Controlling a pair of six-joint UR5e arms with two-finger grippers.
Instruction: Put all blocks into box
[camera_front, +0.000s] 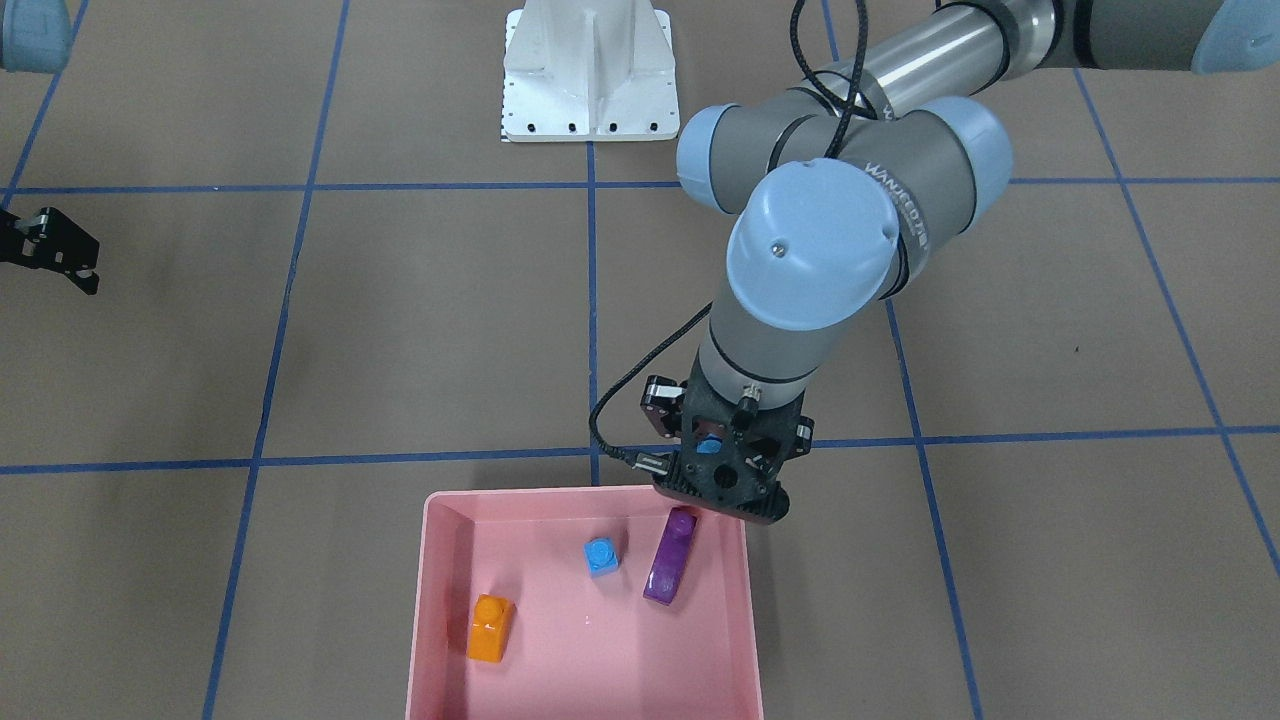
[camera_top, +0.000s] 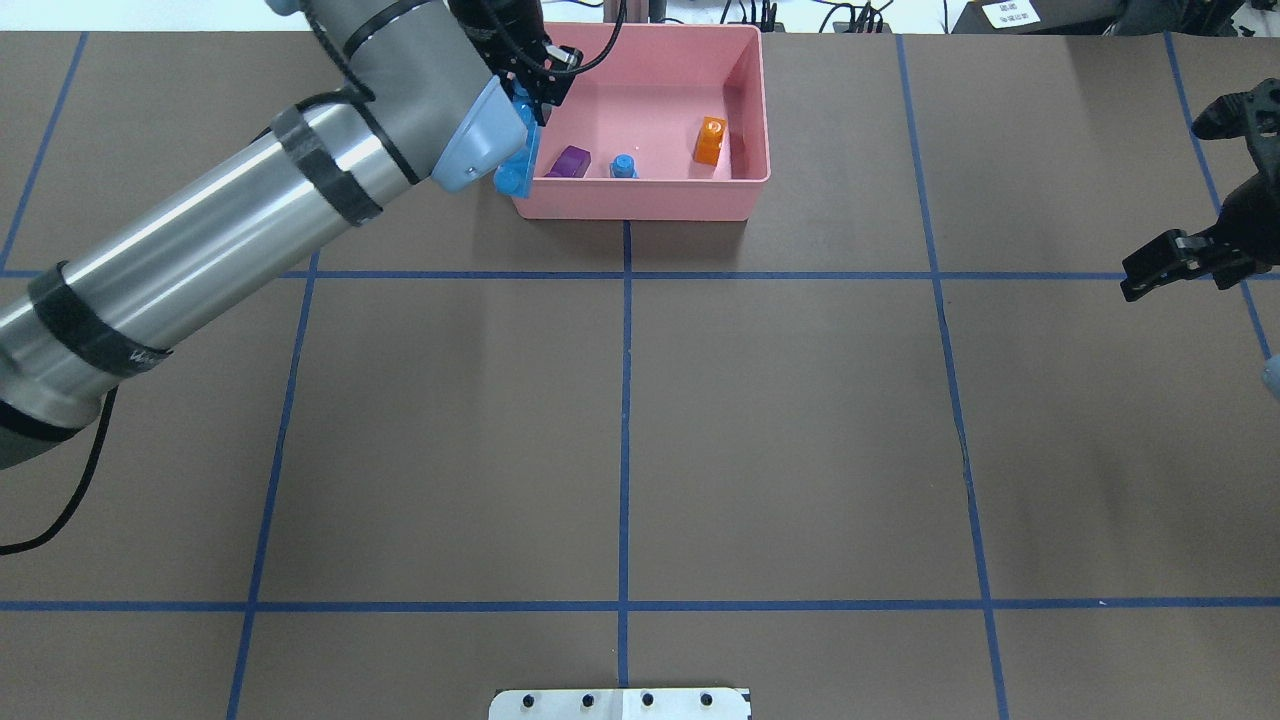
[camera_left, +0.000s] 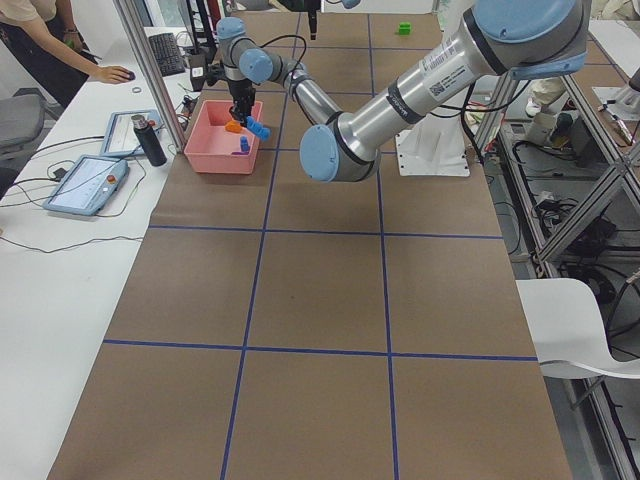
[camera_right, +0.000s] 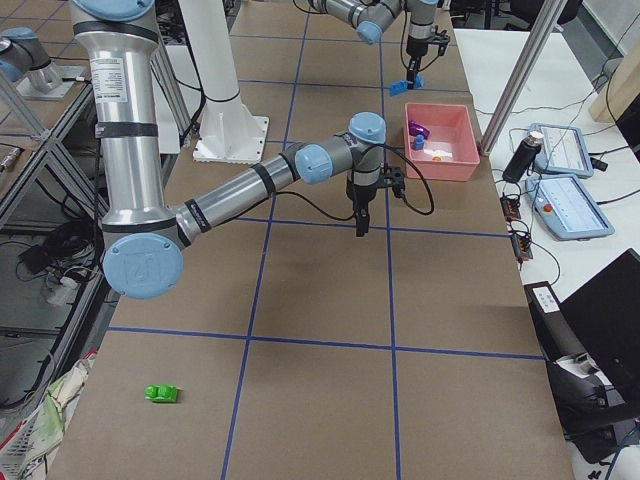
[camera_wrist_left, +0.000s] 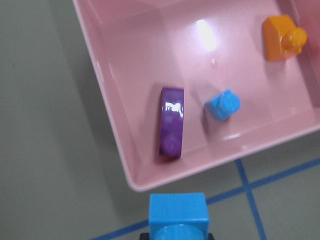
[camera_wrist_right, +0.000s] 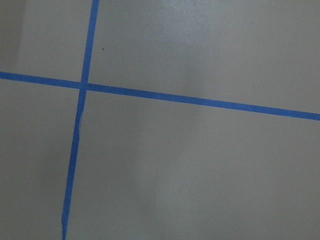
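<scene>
Box (camera_top: 640, 205) sits centre at worktop (camera_top: 800, 450) far edge. Inside, near its robot-side wall: long brick (camera_top: 568, 161) left, one-stud brick (camera_top: 624, 166) middle, short brick (camera_top: 711, 140) right. Four-stud brick (camera_top: 518, 165) in left tool (camera_top: 528, 100), just outside box's left near corner. Fifth brick (camera_right: 161, 394) lies far right on worktop.

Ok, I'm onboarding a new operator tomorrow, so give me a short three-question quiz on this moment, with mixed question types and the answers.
1. True or false: the green brick lies on the table, outside the pink box.
2. Which brick is the left gripper holding?
A. the orange one
B. the long blue brick
C. the purple one
3. How many bricks are lying inside the pink box right now?

Key
1. True.
2. B.
3. Three.
</scene>
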